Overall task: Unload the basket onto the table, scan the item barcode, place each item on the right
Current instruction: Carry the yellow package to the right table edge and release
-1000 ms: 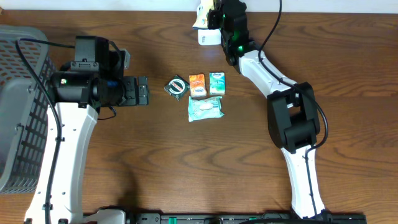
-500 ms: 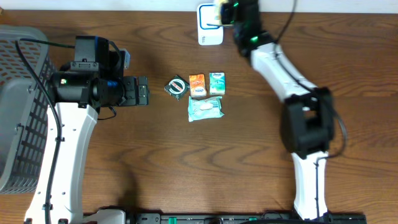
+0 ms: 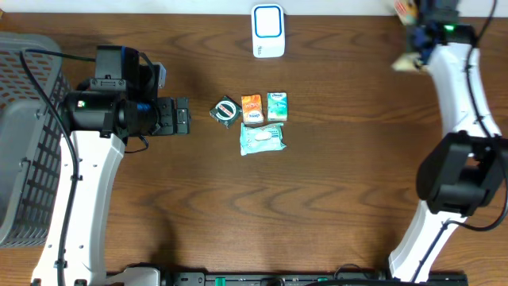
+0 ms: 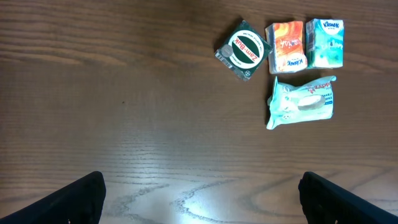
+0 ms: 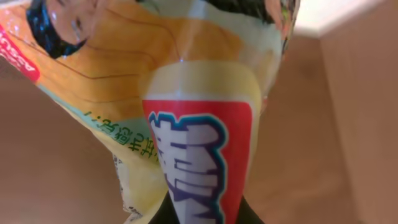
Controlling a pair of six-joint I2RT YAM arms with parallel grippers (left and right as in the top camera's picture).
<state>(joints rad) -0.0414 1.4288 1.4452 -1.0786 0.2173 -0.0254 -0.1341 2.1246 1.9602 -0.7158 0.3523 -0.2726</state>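
The item is a yellow and orange snack packet (image 5: pixel 186 118) with a red and white label. It fills the right wrist view, pinched in my shut right gripper (image 5: pixel 202 214). In the overhead view, my right gripper (image 3: pixel 423 36) holds the blurred packet (image 3: pixel 406 63) at the far right back of the table, well right of the white barcode scanner (image 3: pixel 268 30). My left gripper (image 3: pixel 184 116) hovers open left of the table's middle. Nothing lies between its fingers (image 4: pixel 78 199). No barcode shows on the packet.
A square green box (image 3: pixel 226 110), an orange tissue pack (image 3: pixel 251 107), a green tissue pack (image 3: pixel 277 106) and a wet-wipes pack (image 3: pixel 263 138) lie grouped mid-table. A grey mesh basket (image 3: pixel 24 119) stands at the left edge.
My right arm has swung the packet from in front of the scanner to the far right back of the table. The left arm has not moved.
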